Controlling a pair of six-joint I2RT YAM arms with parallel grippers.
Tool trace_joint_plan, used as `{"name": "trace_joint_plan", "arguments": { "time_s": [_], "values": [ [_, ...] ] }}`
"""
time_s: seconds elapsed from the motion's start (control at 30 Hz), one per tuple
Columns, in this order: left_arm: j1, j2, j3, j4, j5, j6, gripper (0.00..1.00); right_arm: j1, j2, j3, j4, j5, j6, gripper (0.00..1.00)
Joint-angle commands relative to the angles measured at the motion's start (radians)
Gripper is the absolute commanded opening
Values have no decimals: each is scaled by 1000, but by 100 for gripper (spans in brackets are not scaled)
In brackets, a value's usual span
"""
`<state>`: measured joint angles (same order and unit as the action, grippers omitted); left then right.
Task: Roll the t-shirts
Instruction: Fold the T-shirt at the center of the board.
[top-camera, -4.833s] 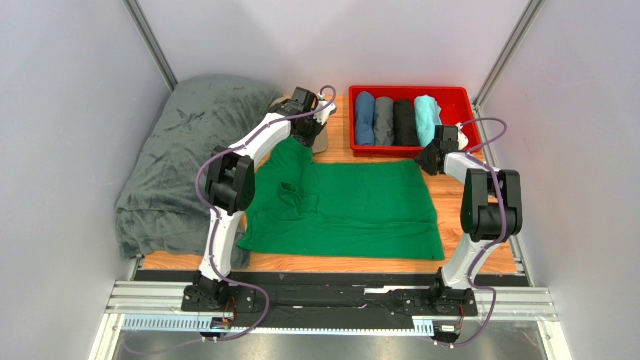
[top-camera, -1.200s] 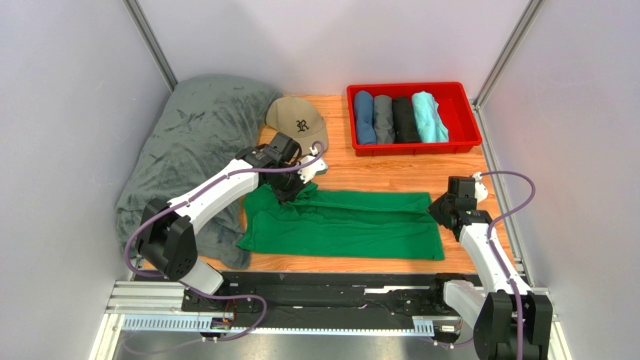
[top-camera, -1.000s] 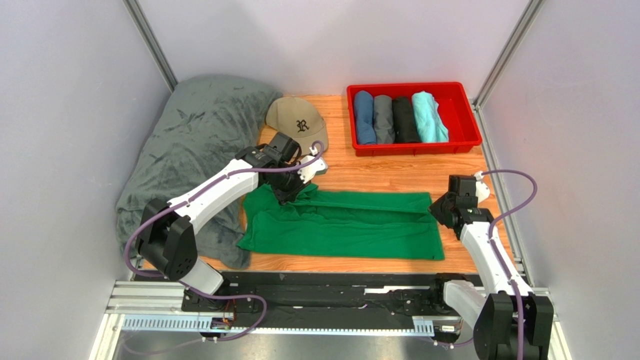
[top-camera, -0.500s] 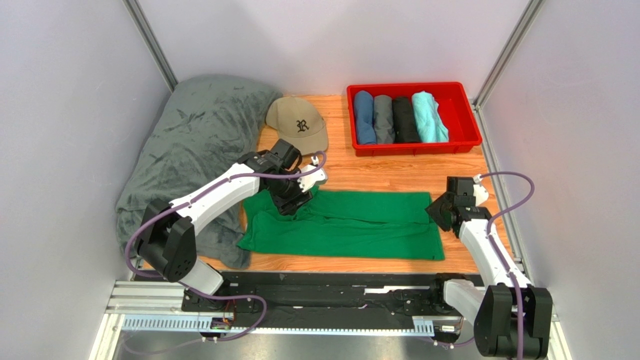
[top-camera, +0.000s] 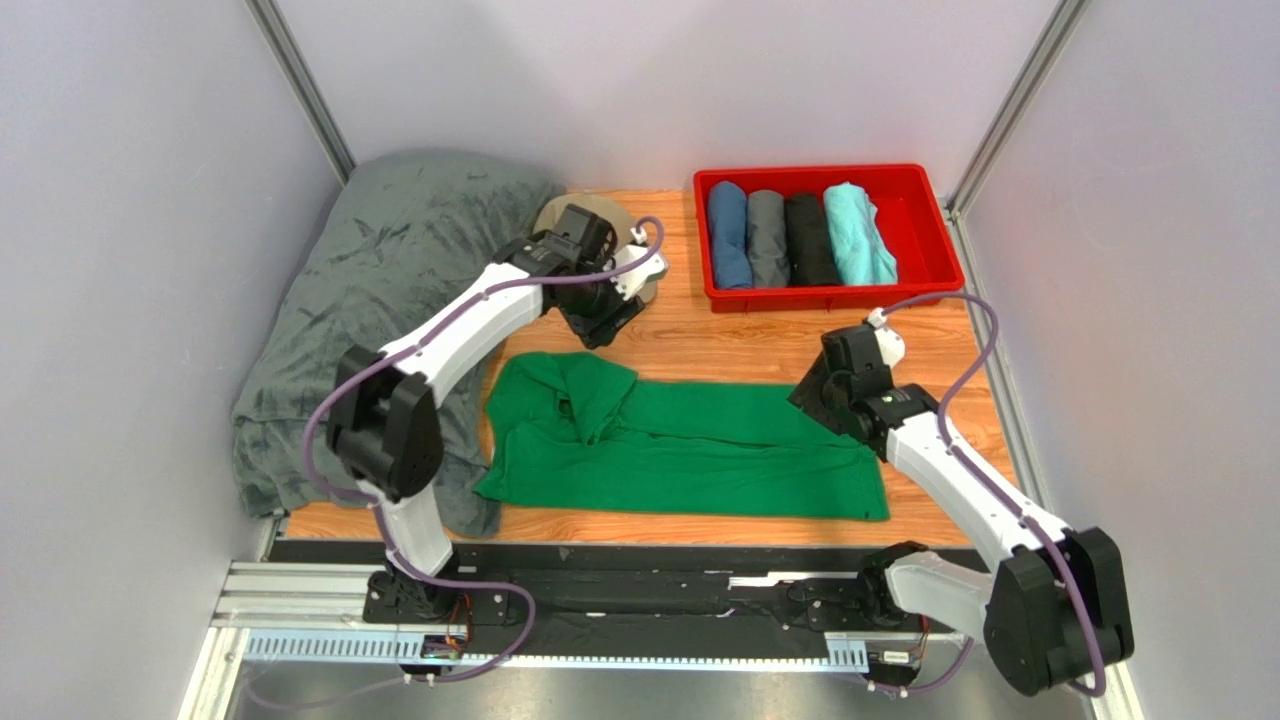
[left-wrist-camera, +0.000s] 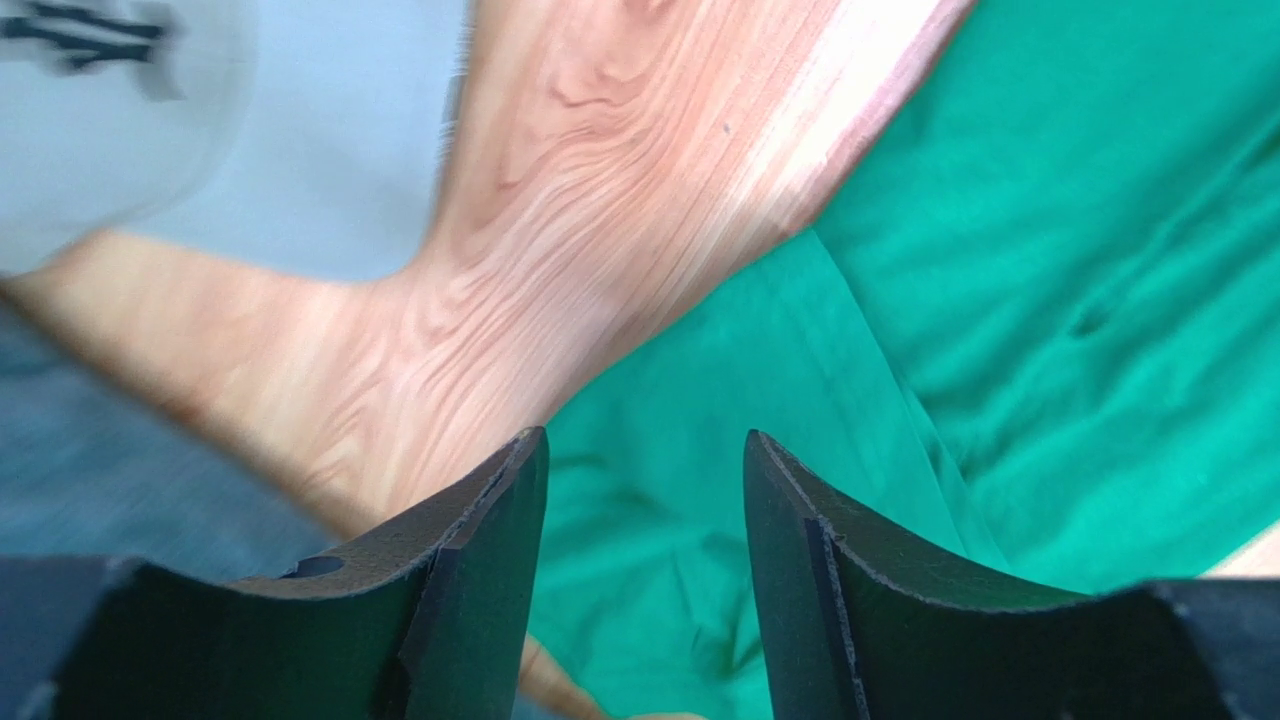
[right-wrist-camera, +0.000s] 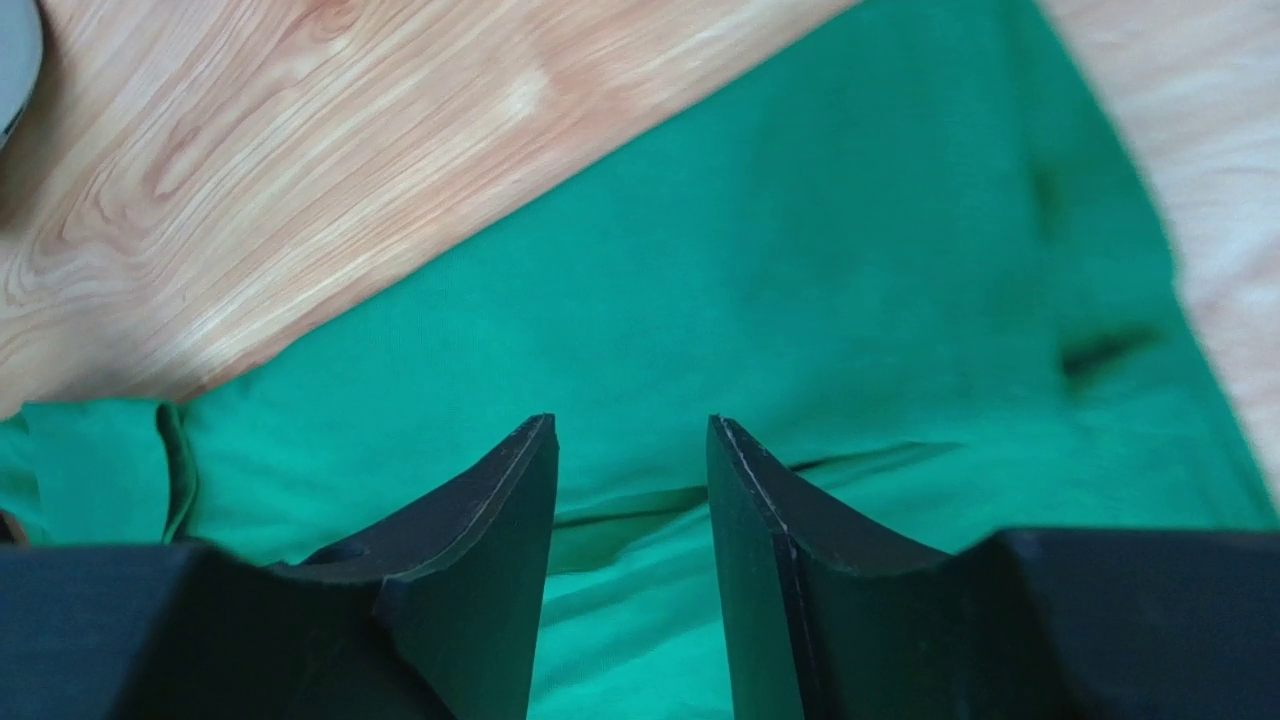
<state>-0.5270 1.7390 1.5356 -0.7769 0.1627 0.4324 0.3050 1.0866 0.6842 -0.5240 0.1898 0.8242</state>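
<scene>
The emerald-green t-shirt (top-camera: 706, 447) lies folded into a long band on the wooden table, its left end bunched. My left gripper (top-camera: 606, 318) hangs open past the shirt's far left corner, near the cap, with nothing between its fingers; the left wrist view shows green cloth (left-wrist-camera: 1052, 300) below the gripper (left-wrist-camera: 643, 443). My right gripper (top-camera: 816, 396) is open over the shirt's far right edge, holding nothing; the right wrist view shows green cloth (right-wrist-camera: 751, 300) under the gripper (right-wrist-camera: 631, 428). Rolled blue (top-camera: 729, 233), grey (top-camera: 768, 237), black (top-camera: 812, 237) and aqua (top-camera: 860, 233) t-shirts lie in the tray.
The red tray (top-camera: 827, 176) stands at the back right. A tan cap (top-camera: 553, 212) sits at the back, mostly hidden by my left arm, and is blurred in the left wrist view (left-wrist-camera: 120, 105). A big dark grey-green blanket (top-camera: 361, 315) fills the left side.
Both grippers opened and let go of the green shirt. The left arm swung back toward the cap. The right gripper moved left along the shirt's far edge.
</scene>
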Motion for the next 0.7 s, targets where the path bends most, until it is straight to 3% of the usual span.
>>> {"name": "trace_joint_plan", "arguments": {
  "time_s": [0.0, 0.17, 0.67],
  "values": [
    [-19, 117, 98, -39, 23, -37, 58, 23, 55, 38, 79, 48, 35, 45],
    [-88, 180, 72, 11, -54, -44, 57, 23, 49, 23, 71, 79, 35, 45],
    [-142, 267, 69, 56, -101, -78, 56, 22, 29, -9, 76, 88, 29, 45]
  ]
}}
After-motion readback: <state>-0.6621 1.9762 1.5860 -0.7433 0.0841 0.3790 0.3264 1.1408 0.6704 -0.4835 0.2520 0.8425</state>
